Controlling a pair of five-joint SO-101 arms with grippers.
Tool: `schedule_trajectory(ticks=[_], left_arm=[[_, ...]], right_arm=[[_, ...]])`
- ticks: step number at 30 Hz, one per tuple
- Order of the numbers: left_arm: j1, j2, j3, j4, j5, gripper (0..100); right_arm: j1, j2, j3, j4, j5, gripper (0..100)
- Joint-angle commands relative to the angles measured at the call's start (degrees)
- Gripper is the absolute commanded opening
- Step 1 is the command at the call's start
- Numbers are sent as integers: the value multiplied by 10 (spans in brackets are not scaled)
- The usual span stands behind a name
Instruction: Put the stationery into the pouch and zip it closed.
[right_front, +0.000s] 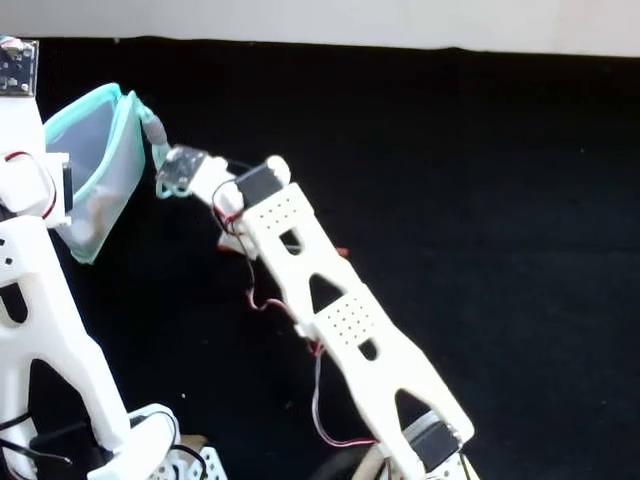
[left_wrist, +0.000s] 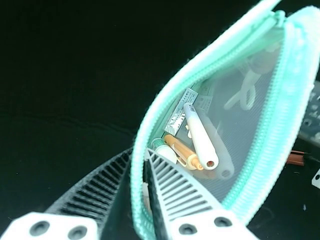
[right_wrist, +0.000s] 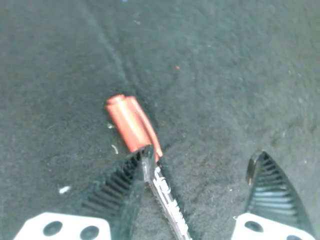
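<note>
Over the black bench (right_front: 480, 200), the right end effector (right_wrist: 202, 155) hangs spread wide above a red-capped pen (right_wrist: 131, 125) lying flat, and toward the far left corner the left end effector (left_wrist: 141, 160) pinches the rim of the unzipped mint mesh pouch (left_wrist: 250, 125), which holds a white pen (left_wrist: 200, 137) and an orange pen (left_wrist: 180, 150).

1. The high camera sits fixed above, looking down over the black surface (right_front: 500, 200), far enough back to take in both my arms and the pouch (right_front: 100, 170) at the far left.
2. My left wrist camera looks along my left fingers (left_wrist: 172, 187), very near, into that same pouch.
3. My right wrist camera looks past my right fingers (right_wrist: 120, 192), close down onto the same surface.
</note>
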Motion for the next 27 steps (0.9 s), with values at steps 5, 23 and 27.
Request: schedule_trajectory(ticks=[5, 23, 27], left_arm=[[-10, 28, 7, -1, 3, 7], [-10, 28, 11, -1, 2, 7], [-10, 29, 11, -1, 2, 7]], right_arm=[[18, -60, -50, 5, -36, 300], [-34, -124, 52, 6, -35, 300], [-41, -125, 111, 5, -33, 300]])
